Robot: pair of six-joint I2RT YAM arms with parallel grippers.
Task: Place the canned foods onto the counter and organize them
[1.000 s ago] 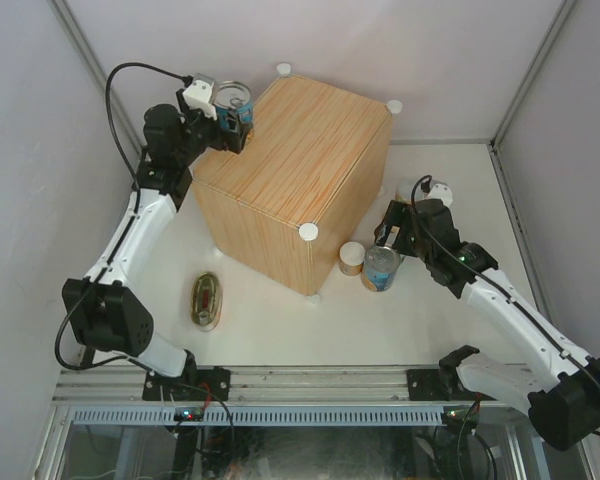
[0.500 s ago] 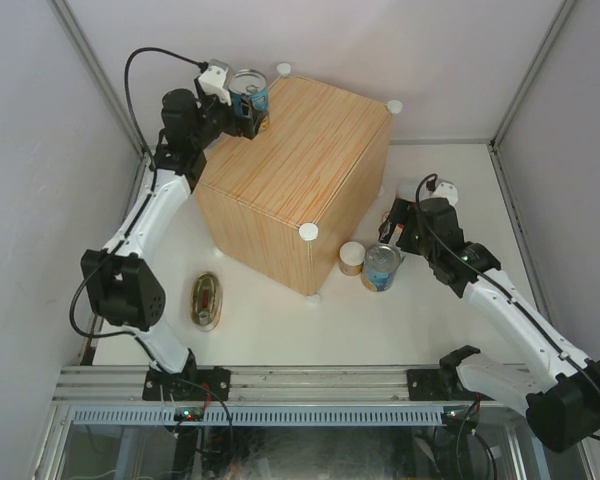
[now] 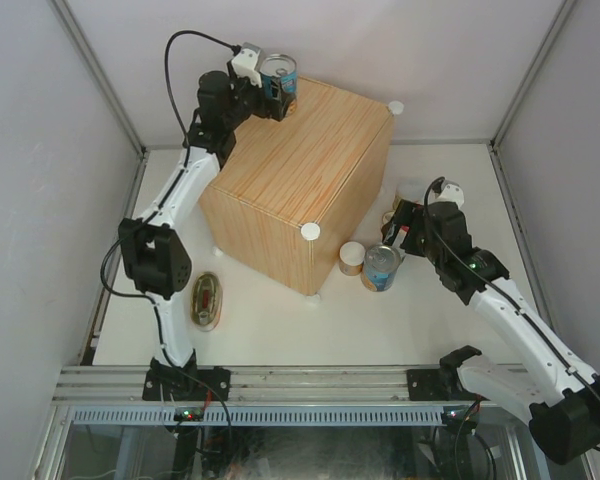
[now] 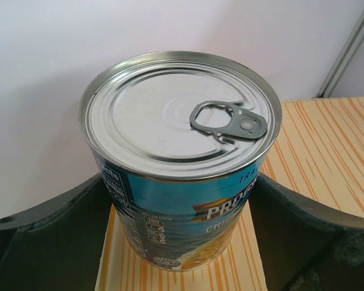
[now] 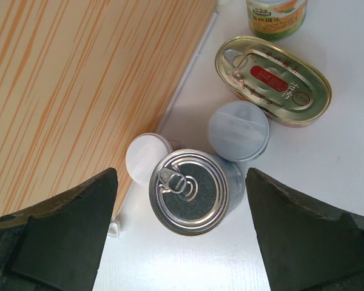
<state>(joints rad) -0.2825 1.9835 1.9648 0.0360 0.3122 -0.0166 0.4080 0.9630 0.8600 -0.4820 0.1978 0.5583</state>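
**Spotter:** Where is your left arm?

**Operator:** I have the left gripper [image 3: 268, 90] up at the far left corner of the counter [image 3: 300, 170], clamped on a tall blue can [image 3: 278, 74]. On my wrist view, one finger presses the label on each side. The can stands upright with its pull-tab lid facing up. I see wood grain below it, but I can't tell whether the base touches the top or hangs just above it.

**Spotter:** And the right?

**Operator:** My right gripper [image 3: 395, 238] hovers over the second blue can [image 3: 382, 268], which stands on the table [image 3: 270, 330] just beside the counter's near right corner. The jaws are spread wide and grip nothing. On that wrist view I see a clear gap between each finger and the can.

**Spotter:** What else is down there?

**Operator:** A white-lidded can [image 5: 147, 159] sits between that can and the counter wall. A pale-blue-lidded can [image 5: 238, 130] is close on the other side. Just beyond it an oval tin [image 5: 273, 79] lies flat, and a green-labelled can [image 5: 276, 15] stands at the top edge of the view. The other oval tin [image 3: 206, 299] lies alone by the left arm, well apart from the rest.
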